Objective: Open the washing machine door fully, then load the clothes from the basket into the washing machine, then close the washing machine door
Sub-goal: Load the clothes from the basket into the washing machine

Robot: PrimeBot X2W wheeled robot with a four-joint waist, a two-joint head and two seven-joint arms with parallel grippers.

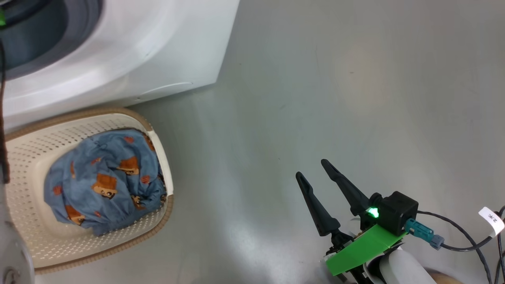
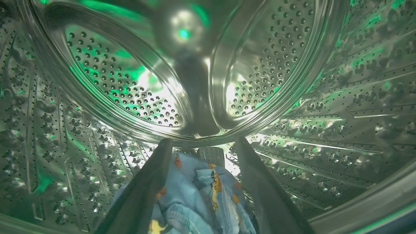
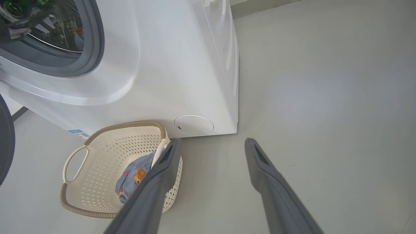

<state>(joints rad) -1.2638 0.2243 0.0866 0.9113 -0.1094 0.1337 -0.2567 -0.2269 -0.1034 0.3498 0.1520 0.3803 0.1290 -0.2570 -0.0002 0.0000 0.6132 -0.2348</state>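
**Loading under way: one garment in the drum, more in the basket**

Your left gripper (image 2: 201,144) is deep inside the steel drum (image 2: 341,107) of the washing machine (image 1: 138,47), with its fingers spread wide. A light-blue garment (image 2: 201,198) lies low between them on the drum wall. It looks released, though contact near the finger roots cannot be ruled out.

Your right gripper (image 1: 311,169) hovers over the floor (image 1: 355,79), fingers apart and holding nothing. The basket (image 1: 79,115) stands just beside the machine's front, with clothes (image 1: 102,181) bunched inside it. The dark grey edge at the left of the right wrist view appears to be the washing machine door (image 3: 6,143), swung clear of the opening.

Judgement: the loading step is in hand and partly done. Your next move calls for drawing the left arm straight out through the rubber ring (image 3: 94,48) without dragging the cloth along. Then reach down to the basket for the remainder. The door closes last.
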